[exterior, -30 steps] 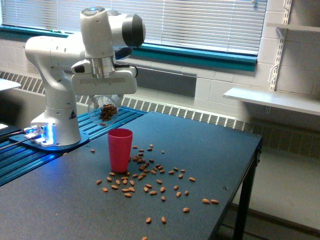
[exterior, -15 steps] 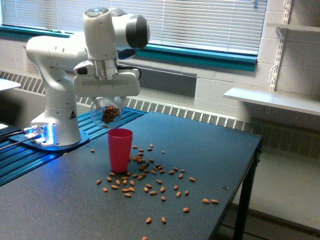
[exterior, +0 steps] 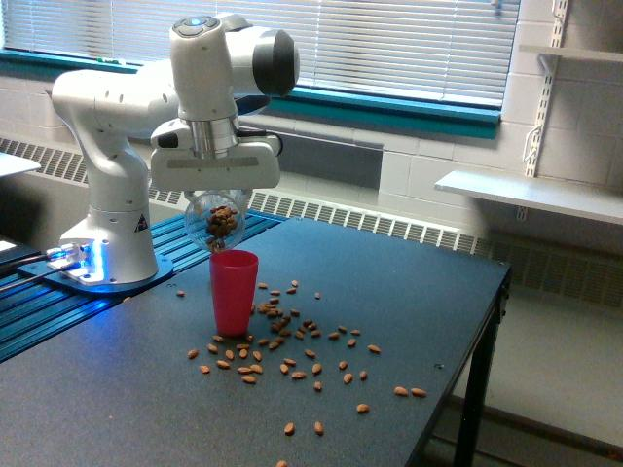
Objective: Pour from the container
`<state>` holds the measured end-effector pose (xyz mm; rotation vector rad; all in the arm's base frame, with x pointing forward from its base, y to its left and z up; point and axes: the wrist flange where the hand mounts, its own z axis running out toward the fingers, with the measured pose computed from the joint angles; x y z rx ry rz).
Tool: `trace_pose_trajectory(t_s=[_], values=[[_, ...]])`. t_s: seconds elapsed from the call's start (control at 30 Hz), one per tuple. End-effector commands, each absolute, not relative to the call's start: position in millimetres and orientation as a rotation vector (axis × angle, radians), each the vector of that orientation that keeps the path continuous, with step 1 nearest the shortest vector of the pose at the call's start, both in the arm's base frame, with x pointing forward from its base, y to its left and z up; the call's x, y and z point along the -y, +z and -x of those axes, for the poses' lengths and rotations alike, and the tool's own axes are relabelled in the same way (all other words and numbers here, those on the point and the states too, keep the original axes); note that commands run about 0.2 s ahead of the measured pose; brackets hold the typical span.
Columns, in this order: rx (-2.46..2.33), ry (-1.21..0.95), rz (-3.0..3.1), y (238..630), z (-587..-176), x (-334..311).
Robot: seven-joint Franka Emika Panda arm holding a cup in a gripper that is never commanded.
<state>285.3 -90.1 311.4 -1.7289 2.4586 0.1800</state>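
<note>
Window blinds and a teal sill run along the back wall, with a radiator grille beneath and white shelves at the exterior view's right. At the left, the white arm's base (exterior: 107, 248) sits on a blue ribbed rail (exterior: 39, 311) beside the dark surface (exterior: 419, 292). Moving rightward, the arm bends over so that the claw (exterior: 216, 190) hangs above the surface, clamped on the container (exterior: 216, 222), a clear round jar with brown nuts showing through its wall. The jar hangs just above the pink-red cup (exterior: 234, 290), almost directly over the cup's rim, slightly toward its left edge; which way its mouth faces I cannot tell.

The cup stands upright on the surface. To its right and in front of it many loose nuts (exterior: 292, 345) lie scattered, the thickest patch just beside the cup's base, a few stragglers well apart toward the near edge and toward the right.

By my reading, the pour itself is the step in hand: the jar is lined up over the cup and most of its load looks to be inside. The next move calls for tipping the jar steadily with its mouth kept centred over the rim; given the spill around the cup, a quick tilt or an off-centre mouth could send more nuts onto the surface.
</note>
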Motion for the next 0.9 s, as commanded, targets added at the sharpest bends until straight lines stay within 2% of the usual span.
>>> trace_pose_trajectory(t_s=[0.03, 0.9], values=[[-2.409, 0.193, 1.78, 315.9, -291.5, 82.7], [-2.422, 0.227, 1.787, 315.1, -287.9, 68.2]])
